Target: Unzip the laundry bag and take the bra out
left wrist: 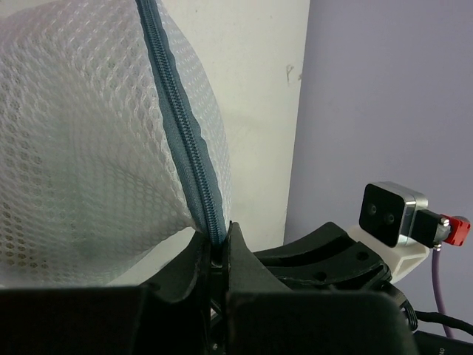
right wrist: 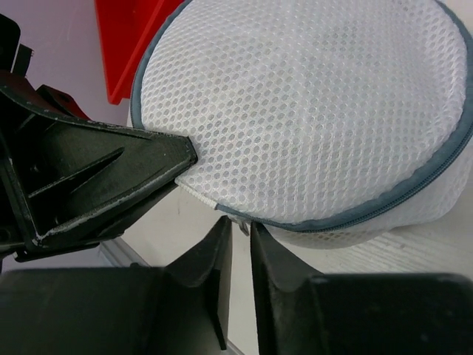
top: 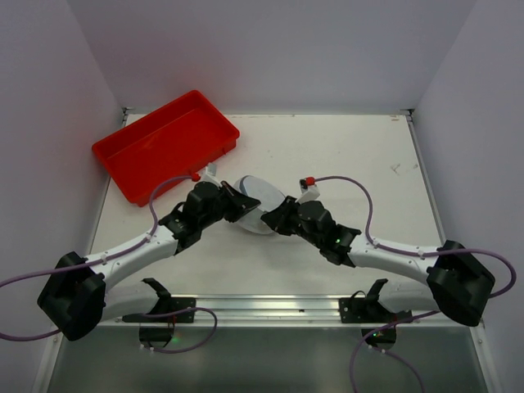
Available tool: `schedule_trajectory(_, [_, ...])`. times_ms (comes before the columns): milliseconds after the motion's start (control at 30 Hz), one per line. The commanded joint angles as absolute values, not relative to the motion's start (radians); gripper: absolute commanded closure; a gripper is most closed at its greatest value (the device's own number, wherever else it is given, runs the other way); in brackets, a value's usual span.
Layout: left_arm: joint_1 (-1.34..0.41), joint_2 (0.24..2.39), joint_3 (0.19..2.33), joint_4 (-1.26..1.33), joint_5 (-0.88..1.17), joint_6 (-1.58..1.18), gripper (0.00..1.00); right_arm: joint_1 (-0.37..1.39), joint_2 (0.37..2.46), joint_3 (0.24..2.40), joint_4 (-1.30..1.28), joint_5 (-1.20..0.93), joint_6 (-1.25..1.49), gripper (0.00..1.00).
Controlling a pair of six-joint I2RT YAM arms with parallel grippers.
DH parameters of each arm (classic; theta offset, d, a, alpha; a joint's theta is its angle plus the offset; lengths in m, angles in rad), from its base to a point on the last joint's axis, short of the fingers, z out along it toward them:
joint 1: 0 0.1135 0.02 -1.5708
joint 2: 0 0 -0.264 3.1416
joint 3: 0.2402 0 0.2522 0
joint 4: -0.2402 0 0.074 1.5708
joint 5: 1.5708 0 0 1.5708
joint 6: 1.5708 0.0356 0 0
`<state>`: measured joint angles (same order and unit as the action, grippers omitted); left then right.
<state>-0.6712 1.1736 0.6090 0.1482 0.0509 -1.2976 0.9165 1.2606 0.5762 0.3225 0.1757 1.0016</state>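
Observation:
The laundry bag (top: 260,196) is a round white mesh drum with blue-grey zip trim, held between both arms mid-table. My left gripper (top: 243,205) is shut on the zip trim (left wrist: 185,148) at the bag's edge, with the trim pinched between its fingertips (left wrist: 244,255). My right gripper (right wrist: 241,231) is at the bag's (right wrist: 310,103) lower rim. Its jaws stand a narrow gap apart with the small metal zip pull (right wrist: 244,226) caught between the tips. The zip looks closed. The bra is hidden inside the mesh.
A red rectangular tray (top: 164,143) stands at the back left, and its corner also shows in the right wrist view (right wrist: 133,37). The left gripper's finger (right wrist: 111,174) sits close to the left of my right gripper. The side walls are close.

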Motion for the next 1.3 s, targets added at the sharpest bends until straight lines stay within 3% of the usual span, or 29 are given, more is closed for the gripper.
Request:
schedule_trajectory(0, [-0.684,1.155,0.609,0.152,0.029,-1.272,1.0,0.914,1.194,0.549,0.344,0.278,0.951,0.87])
schedule_trajectory(67, [-0.684,1.152,0.612,0.147,0.018,-1.261,1.0,0.908,1.177,0.54,0.33,0.298,0.922,0.99])
schedule_trajectory(100, [-0.683,1.152,0.612,0.141,0.017,-1.258,1.0,0.907,1.164,0.538,0.318,0.298,0.911,1.0])
schedule_trajectory(433, [-0.6,1.141,0.649,0.043,0.052,-1.112,1.0,0.764,1.013,0.485,0.163,0.22,0.778,1.0])
schedule_trajectory(733, [-0.459,1.238,0.753,0.051,0.422,-0.728,1.0,0.669,0.905,0.529,-0.035,0.014,0.537,1.0])
schedule_trajectory(833, [-0.448,1.324,0.859,-0.038,0.523,-0.582,0.94,0.693,0.939,0.59,-0.063,-0.081,0.491,1.0])
schedule_trajectory(933, [-0.446,1.38,0.928,-0.087,0.586,-0.503,0.78,0.744,0.997,0.641,-0.074,-0.078,0.474,1.0])
schedule_trajectory(1067, [-0.426,1.398,0.968,-0.187,0.542,-0.498,0.31,0.781,1.061,0.664,0.006,-0.11,0.543,1.0])
schedule_trajectory(1100, [-0.419,1.376,0.953,-0.192,0.528,-0.515,0.15,0.787,1.096,0.675,0.056,-0.123,0.573,1.0])
schedule_trajectory(1167, [-0.416,1.327,0.942,-0.213,0.438,-0.579,0.0,0.805,1.138,0.69,0.087,-0.123,0.592,1.0])
schedule_trajectory(1267, [-0.414,1.231,0.907,-0.278,0.314,-0.694,0.0,0.818,1.209,0.71,0.143,-0.103,0.629,1.0])
